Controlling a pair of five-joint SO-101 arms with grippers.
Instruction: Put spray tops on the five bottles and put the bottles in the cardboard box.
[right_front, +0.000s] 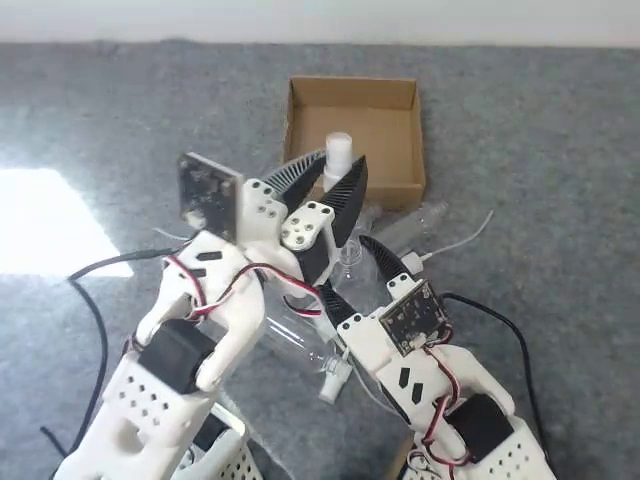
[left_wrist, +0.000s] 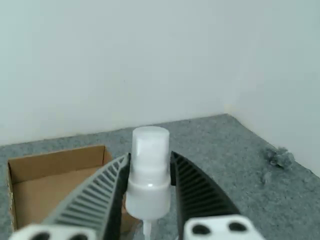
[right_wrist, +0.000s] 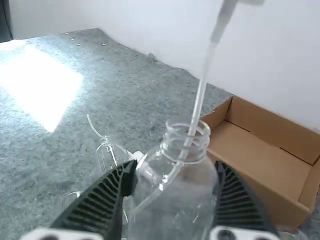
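- The left pincer is pinching the white spray top by its sides, holding it upright above the bottle.
- The right pincer is gripping the clear bottle around its body, neck up, just beside the cardboard box.
- The top's dip tube is hanging down into the bottle's open neck; the top is not yet sitting on it.
- Another clear bottle is lying on the grey worktop between the two arms.
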